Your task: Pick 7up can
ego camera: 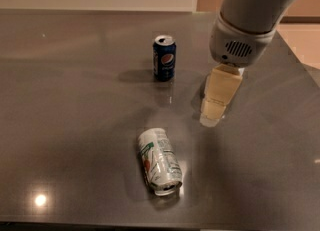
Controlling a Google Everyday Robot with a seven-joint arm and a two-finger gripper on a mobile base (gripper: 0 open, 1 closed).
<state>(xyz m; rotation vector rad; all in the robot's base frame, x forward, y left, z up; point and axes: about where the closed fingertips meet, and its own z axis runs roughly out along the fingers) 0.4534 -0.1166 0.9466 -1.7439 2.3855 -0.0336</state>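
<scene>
The 7up can (159, 161) lies on its side on the dark grey table (75, 100), near the front middle, its open end toward the front. It is silver-white with green lettering and a red spot. My gripper (214, 115) hangs from the arm at the upper right. Its cream fingers point down, above and to the right of the can and well apart from it. It hides the clear plastic bottle.
A dark blue Pepsi can (164, 58) stands upright behind the 7up can, left of the arm. The table's right edge (300, 65) runs diagonally at the far right. A lamp glare (40, 200) shows at the front left.
</scene>
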